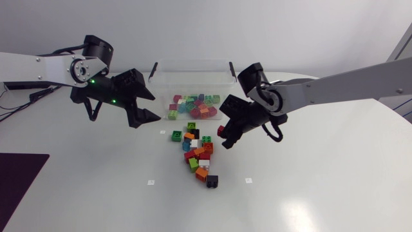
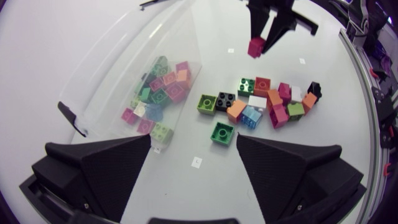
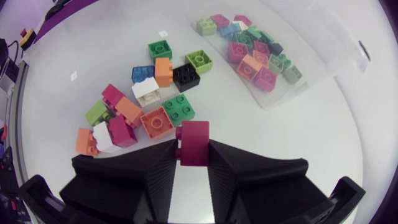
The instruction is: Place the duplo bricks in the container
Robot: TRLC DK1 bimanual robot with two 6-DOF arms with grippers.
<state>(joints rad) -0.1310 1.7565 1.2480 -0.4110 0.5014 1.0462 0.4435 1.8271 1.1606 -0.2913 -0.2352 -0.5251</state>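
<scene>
The right gripper (image 1: pixel 230 132) has one: a magenta brick (image 3: pixel 193 143) pinched between both fingers, the jaws narrow and squeezing it from two sides. It hangs over the table (image 1: pixel 309 187) just right of the pile (image 1: pixel 196 151), close to the container's near right corner. It looks lifted clear of the surface, though the head view doesn't quite settle that. The right arm comes in from the right edge, its gripper angled down and to the left.

The container (image 1: pixel 154 80), a clear open-topped tub with black clips at its two ends, sits at the far middle of the table. Inside, a loose layer of bricks (image 1: pixel 193 106) covers the floor: pinks, greens, blue, orange and at least one white, bunched mostly toward the near wall. The exact count is hard to read through the plastic.

Out on the table, the pile runs from just in front of the container toward the near edge. A green brick (image 1: pixel 176 135) sits alone at its left, then lime, black, orange, blue, white, red and magenta ones are packed close together. A black brick (image 1: pixel 212 181) closes the near end.

The left gripper (image 1: pixel 147 105) hovers left of the container, fingers spread wide and empty. From its wrist camera, the container lies ahead off one finger and the pile ahead off the other. The right gripper and its catch are beyond them.

A dark mat (image 1: pixel 19 180) lies at the near left corner.
</scene>
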